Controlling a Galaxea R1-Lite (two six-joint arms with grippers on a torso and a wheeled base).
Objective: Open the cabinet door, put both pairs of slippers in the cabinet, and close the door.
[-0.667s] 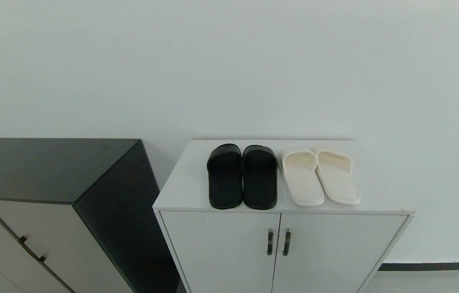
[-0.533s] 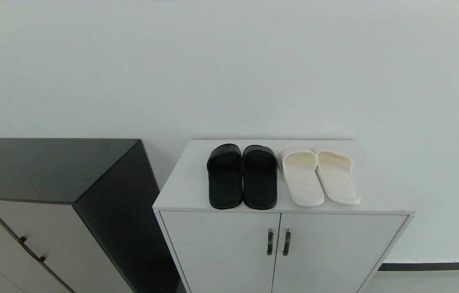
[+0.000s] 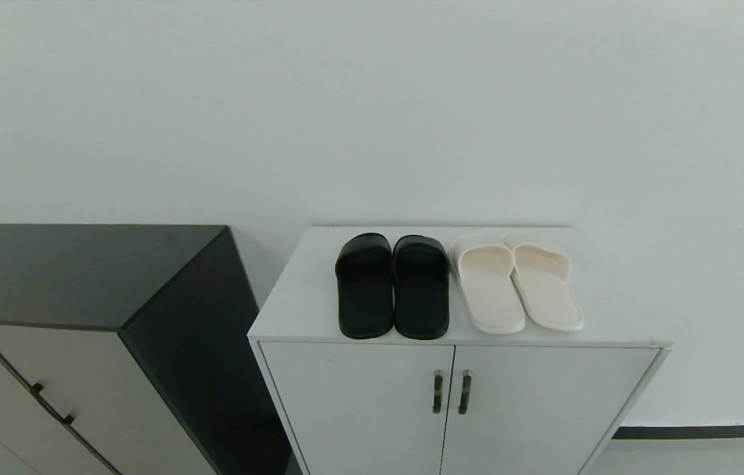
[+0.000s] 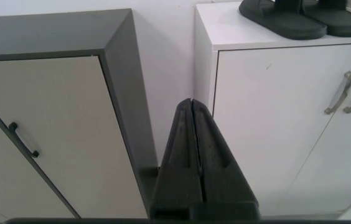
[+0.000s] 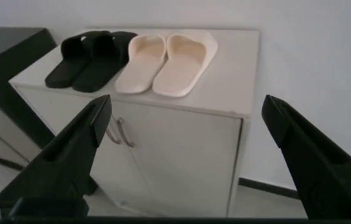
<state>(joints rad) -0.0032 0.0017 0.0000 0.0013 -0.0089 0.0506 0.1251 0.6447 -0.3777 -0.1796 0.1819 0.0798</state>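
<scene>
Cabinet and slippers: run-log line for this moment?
cabinet doors shut | black slippers, white slippers on cabinet top | left pincer shut | right pincer open

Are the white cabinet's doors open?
No, both cabinet doors sit shut, their handles side by side.

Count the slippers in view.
4, in a row on the cabinet top: two black slippers on the left, two cream slippers right of them. None seem hidden.

White cabinet lower part ran off head view's bottom edge; interior hidden behind shut doors. Dark cabinet cut at left edge. Black slippers cropped in left wrist view.
</scene>
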